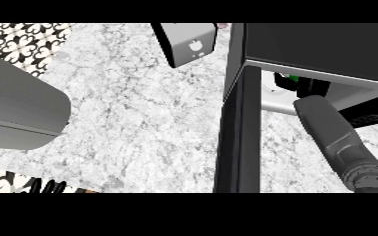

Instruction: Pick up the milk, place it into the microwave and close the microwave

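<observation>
Right forearm reached inside the open microwave; its hand was hidden, so we could not tell its state. A green-capped shape there was probably the milk. We judged it light and rigid; best grasped round its sides.

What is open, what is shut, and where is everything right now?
Microwave: open.
Microwave door: swung out toward the robot, edge-on.
Right arm: reaches into the microwave; its hand is hidden inside.
Milk: can't say for sure; something green and black shows just inside.
Left hand: at the lower left edge, only fingertips show.
Grey box: on the counter, tilted.
</observation>
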Controlling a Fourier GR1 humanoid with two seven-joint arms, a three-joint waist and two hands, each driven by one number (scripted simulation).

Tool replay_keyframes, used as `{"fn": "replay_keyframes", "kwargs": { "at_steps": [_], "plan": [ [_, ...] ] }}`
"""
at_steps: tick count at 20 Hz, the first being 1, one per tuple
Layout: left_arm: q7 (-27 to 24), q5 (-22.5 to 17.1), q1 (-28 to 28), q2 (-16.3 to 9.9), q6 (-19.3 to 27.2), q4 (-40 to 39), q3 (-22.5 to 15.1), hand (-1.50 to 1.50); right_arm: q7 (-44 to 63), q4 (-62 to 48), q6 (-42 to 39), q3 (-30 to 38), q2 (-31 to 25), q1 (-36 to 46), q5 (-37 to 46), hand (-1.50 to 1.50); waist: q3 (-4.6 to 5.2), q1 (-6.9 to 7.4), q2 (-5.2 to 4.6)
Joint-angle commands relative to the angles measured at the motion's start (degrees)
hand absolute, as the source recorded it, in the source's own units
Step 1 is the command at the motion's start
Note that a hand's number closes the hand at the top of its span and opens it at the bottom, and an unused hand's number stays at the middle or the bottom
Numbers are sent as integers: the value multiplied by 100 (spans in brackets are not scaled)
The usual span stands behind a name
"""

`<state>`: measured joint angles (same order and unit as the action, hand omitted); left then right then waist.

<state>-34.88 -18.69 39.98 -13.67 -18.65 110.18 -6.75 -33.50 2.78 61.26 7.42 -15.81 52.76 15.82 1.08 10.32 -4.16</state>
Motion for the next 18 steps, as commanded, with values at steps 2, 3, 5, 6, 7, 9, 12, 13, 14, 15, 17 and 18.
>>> {"fn": "replay_keyframes", "kwargs": {
  "at_steps": [2, 3, 5, 6, 7, 9, 12, 13, 14, 15, 17, 18],
  "plan": [
    [62, 25, -170, 49, 61, -148, 0, -150, -89, -156, -582, -290, 360, 264, 280, -150, -143, -128, 49],
    [100, 63, -152, 47, 98, -70, -17, -150, -264, -89, -710, -297, 359, 123, 285, -150, -158, -147, 31],
    [53, 180, -150, 145, 131, -118, -154, -150, -196, -166, -881, -294, 369, 181, 282, -150, -154, -141, 36],
    [24, 25, -93, -25, -14, -93, 33, -150, -94, -211, -930, -297, 405, 301, 286, -150, -150, -70, 43],
    [32, 107, -253, 57, 95, -133, 13, -150, -103, -236, -857, -328, 568, 273, 317, -150, -149, -108, 32],
    [-14, 132, -162, 57, -16, -243, -100, -150, -132, -166, -1096, -305, 411, 384, 294, -150, -149, -74, 21],
    [46, 67, -236, 34, 15, -69, -33, -150, -63, -210, -1273, -302, 703, 450, 288, -150, -154, -81, 32],
    [-12, 61, -144, -56, -49, -101, 56, -150, -103, -215, -1441, -342, 675, 465, 327, -150, -149, -82, 58],
    [-119, 119, -160, -47, -72, -176, 63, -150, -225, -155, -1560, -268, 722, 314, 250, -150, -151, -142, 70],
    [-63, 68, -302, -2, 46, -109, 155, -150, -254, -101, -1505, -179, 857, 241, 160, -150, -157, -194, 59],
    [-62, -11, -138, 37, -8, -49, 75, -150, -599, 223, -1896, 69, 669, 173, -93, -150, -171, -244, 71],
    [-74, 66, -276, 60, 19, -250, 76, -150, -625, 292, -2068, 156, 870, 250, -189, -150, -159, -307, 93]
  ]
}}
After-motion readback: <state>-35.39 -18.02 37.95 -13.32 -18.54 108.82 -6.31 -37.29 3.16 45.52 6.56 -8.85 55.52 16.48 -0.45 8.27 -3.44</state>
